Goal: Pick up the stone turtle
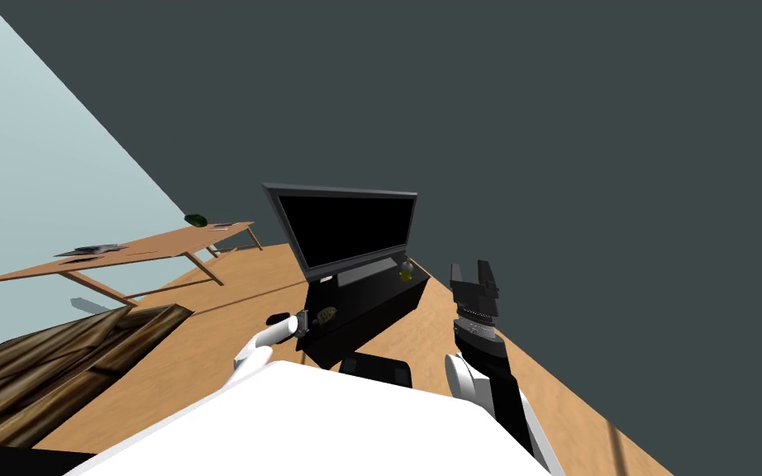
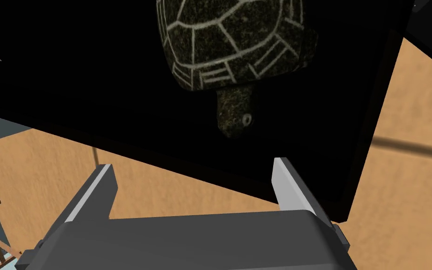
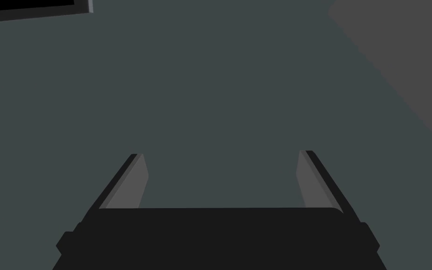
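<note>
My open left gripper (image 2: 190, 164) faces the stone turtle (image 2: 231, 42) just ahead, its head and long axis pointing at the fingers. It sits on the black stand (image 1: 371, 307), lower centre in the head view. My open right gripper (image 1: 474, 274) is farther off.

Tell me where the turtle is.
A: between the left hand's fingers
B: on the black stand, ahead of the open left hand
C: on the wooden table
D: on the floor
B: the turtle lies on the black stand, beyond the fingertips of the open left hand, which does not touch it.
</note>
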Available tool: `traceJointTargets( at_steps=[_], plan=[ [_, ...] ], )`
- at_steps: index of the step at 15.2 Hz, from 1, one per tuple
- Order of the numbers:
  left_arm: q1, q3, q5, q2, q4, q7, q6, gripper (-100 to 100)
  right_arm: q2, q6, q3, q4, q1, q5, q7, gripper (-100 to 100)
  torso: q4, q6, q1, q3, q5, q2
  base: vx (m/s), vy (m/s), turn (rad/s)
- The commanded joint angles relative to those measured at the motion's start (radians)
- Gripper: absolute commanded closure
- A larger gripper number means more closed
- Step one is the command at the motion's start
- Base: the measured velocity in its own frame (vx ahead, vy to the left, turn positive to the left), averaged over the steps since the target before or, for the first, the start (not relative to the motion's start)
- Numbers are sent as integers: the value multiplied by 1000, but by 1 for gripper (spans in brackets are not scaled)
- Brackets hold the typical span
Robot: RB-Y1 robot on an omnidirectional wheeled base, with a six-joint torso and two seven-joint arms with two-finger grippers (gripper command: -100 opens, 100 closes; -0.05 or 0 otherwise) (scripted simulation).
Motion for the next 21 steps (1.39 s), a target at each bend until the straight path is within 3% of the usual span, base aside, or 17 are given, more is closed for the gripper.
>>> traceJointTargets(
  at_steps=[1, 5, 6, 7, 8, 12, 13, 14, 15, 19, 21],
  plan=[
    [-8, 13, 5, -4, 16, 5, 45, -100, 0, 0, 0, 0, 0, 0, 0, 0, 0, 0, 0, 0, 0, 0, -15, 17, -66],
    [-28, 31, 19, -8, 66, 7, 99, -100, 0, 0, 0, 0, 0, 0, 0, 0, 0, 0, 0, 0, 0, 0, -20, 22, -96],
    [-18, 26, 14, -9, 43, 7, 86, -100, 0, 0, 0, 0, 0, 0, 0, 0, 0, 0, 0, 0, 0, 0, -8, 9, -19],
    [-35, 17, -1, -18, 82, 22, 60, -100, 0, 0, 0, 0, 0, 0, 0, 0, 0, 0, 0, 0, 0, 0, -11, 15, -33],
    [-35, 17, -1, -18, 82, 22, 60, -100, 0, 0, 0, 0, 0, 0, 0, 0, 0, 0, 0, 0, 0, -1, -11, 14, -40],
    [-68, -2, -30, -33, 159, 49, -5, -100, 0, 0, 0, 0, 0, 0, 0, 0, 0, 0, -1, -1, 0, -1, -11, 14, -40],
    [-74, -6, -35, -36, 172, 53, -16, -100, 0, 0, 0, 0, 0, 0, 0, 0, 0, 0, 0, 0, 0, -1, -17, 20, -59],
    [-67, 0, -32, -33, 151, 47, 4, -100, 0, 0, 0, 0, 0, 0, 0, 0, 0, 0, 0, 0, 0, -1, -9, 10, -24],
    [-67, -2, -34, -35, 152, 51, 0, 100, 0, 0, 0, 0, 0, 0, 0, 0, 0, 0, -1, 0, 0, -1, 0, 0, 0],
    [-72, 0, -34, -31, 147, 52, -4, 100, 0, 0, 0, 0, 0, 0, 0, 0, -4, -1, 0, -3, 4, -2, 0, 0, 0],
    [-46, 11, -11, -23, 108, 31, 38, 100, 0, 0, 0, 0, 0, 0, 0, 0, -4, -2, 2, -4, 4, -3, 15, -6, 68]
  ],
)
